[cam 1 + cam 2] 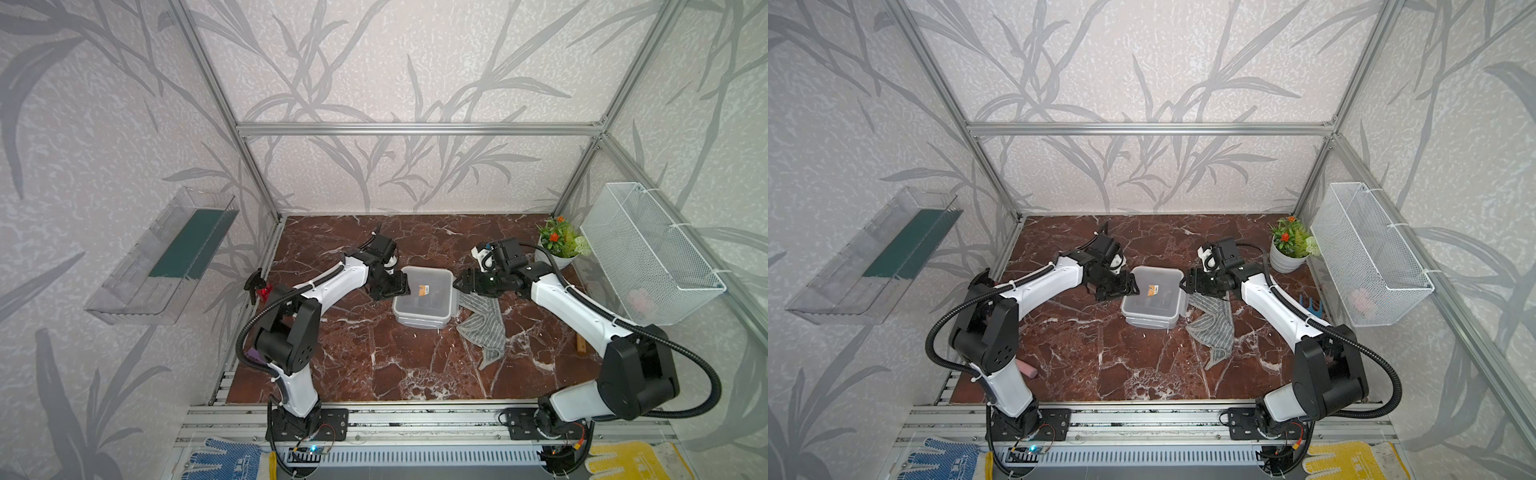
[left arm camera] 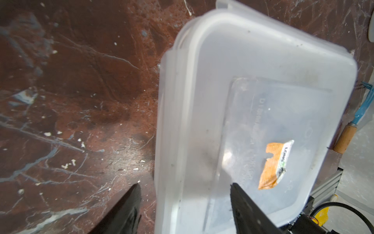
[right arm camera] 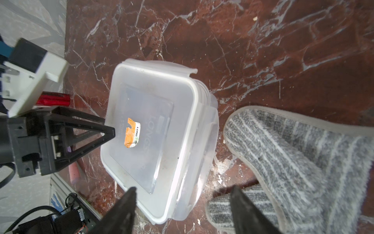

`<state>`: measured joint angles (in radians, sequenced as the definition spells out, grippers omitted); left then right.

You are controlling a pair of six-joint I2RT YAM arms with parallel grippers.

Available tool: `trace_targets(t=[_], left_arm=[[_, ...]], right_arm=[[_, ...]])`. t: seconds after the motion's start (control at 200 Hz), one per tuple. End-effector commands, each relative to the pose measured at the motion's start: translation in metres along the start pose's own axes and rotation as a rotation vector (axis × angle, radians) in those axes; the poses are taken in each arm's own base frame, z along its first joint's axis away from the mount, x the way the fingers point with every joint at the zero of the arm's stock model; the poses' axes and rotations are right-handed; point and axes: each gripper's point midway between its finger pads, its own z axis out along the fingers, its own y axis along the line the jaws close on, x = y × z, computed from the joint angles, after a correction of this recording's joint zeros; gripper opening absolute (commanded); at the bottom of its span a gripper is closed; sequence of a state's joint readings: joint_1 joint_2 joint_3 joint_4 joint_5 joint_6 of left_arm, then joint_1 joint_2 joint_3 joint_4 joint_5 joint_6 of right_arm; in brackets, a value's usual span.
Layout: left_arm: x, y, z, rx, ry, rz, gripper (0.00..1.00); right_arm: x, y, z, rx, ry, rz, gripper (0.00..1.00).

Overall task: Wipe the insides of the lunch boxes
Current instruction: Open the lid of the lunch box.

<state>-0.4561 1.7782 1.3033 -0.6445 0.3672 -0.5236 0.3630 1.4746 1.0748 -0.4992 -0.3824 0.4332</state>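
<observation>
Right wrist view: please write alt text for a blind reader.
Two stacked lunch boxes, an orange sticker on the upper one's lid, sit on a red marble table with a grey striped cloth beside them. The open right gripper hangs over box edge and cloth; the left gripper reaches the boxes' opposite side.

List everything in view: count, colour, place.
lunch boxes: 2, clear, stacked, table centre
cloth: 1, grey striped, right of boxes
plant: 1, green, orange flowers, back right
basket: 1, white wire, right wall
tray: 1, clear, left wall
spray bottle: 1, red, left table edge
rake: 1, blue, right table edge
stick: 1, pink, front left
gloves: 2, blue and yellow, front ledge
table: 1, red-brown marble
left gripper: 1, black, open at boxes' left rim
right gripper: 1, black, open at boxes' right rim
</observation>
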Motion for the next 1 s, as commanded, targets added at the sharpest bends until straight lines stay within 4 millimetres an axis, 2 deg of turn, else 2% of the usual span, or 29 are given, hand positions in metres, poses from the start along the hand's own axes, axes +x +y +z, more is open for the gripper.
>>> trace_targets(t=[0.0, 0.215, 0.445, 0.62, 0.85, 0.995], left_arm=[[-0.002, 0.012, -0.014, -0.010, -0.029, -0.012, 0.75], [-0.014, 0.004, -0.022, 0.097, -0.071, -0.016, 0.79], [-0.014, 0.017, -0.018, 0.125, -0.079, -0.056, 0.79], [-0.020, 0.016, -0.021, 0.165, -0.105, -0.067, 0.79], [-0.034, -0.012, -0.013, 0.390, -0.136, -0.104, 0.79], [-0.029, -0.015, 0.000, 0.462, -0.107, -0.133, 0.79]], right_arm=[[0.011, -0.002, 0.008, 0.019, 0.058, -0.010, 0.85], [0.019, -0.005, 0.028, -0.008, 0.107, 0.026, 0.90], [0.016, 0.007, 0.045, -0.111, 0.108, 0.077, 0.91], [0.017, 0.013, 0.056, -0.176, 0.114, 0.118, 0.91], [0.018, 0.011, 0.060, -0.178, 0.119, 0.130, 0.91], [0.017, 0.011, 0.063, -0.182, 0.122, 0.138, 0.91]])
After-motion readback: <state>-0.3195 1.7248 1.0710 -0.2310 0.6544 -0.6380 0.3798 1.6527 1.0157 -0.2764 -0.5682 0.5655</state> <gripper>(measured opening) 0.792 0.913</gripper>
